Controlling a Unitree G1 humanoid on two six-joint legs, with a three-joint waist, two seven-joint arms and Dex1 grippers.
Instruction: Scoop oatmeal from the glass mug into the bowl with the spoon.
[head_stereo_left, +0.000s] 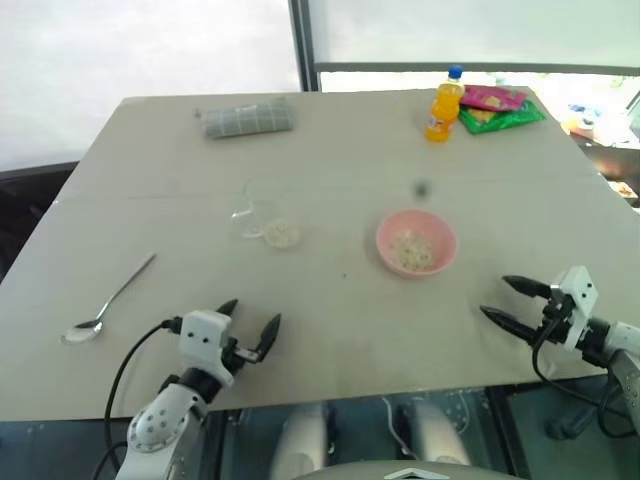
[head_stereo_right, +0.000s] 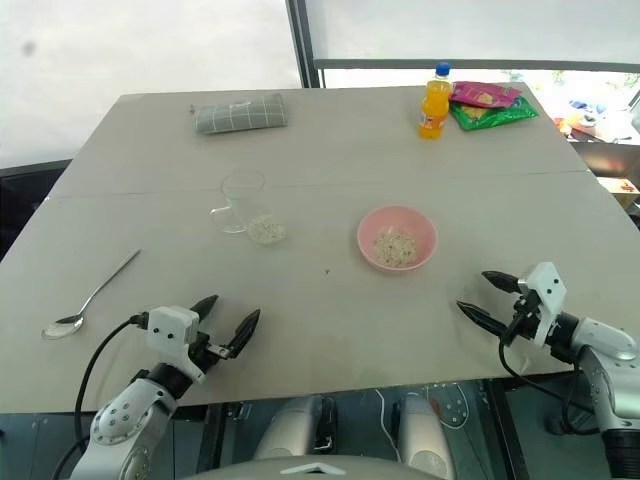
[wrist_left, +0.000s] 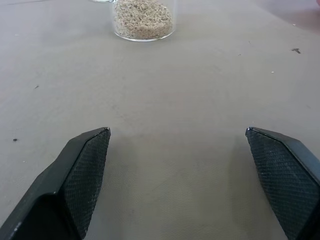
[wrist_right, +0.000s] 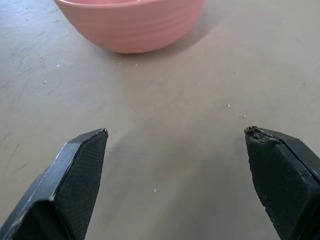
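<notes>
The glass mug (head_stereo_left: 265, 218) stands upright near the table's middle, with pale oatmeal (head_stereo_left: 282, 235) at its bottom (wrist_left: 143, 19). To its right sits the pink bowl (head_stereo_left: 416, 243), also holding some oatmeal (head_stereo_right: 395, 246); its outer wall (wrist_right: 131, 25) lies ahead of my right gripper. The silver spoon (head_stereo_left: 110, 301) lies flat at the left of the table, head toward the front edge. My left gripper (head_stereo_left: 250, 325) hovers open near the front edge, below the mug. My right gripper (head_stereo_left: 506, 301) stands open at the front right, pointing toward the bowl. Both are empty.
An orange bottle (head_stereo_left: 444, 105) with a blue cap stands at the back right beside pink and green snack packets (head_stereo_left: 497, 107). A grey checked pouch (head_stereo_left: 246, 118) lies at the back left. The table's front edge (head_stereo_left: 350, 385) runs just under both grippers.
</notes>
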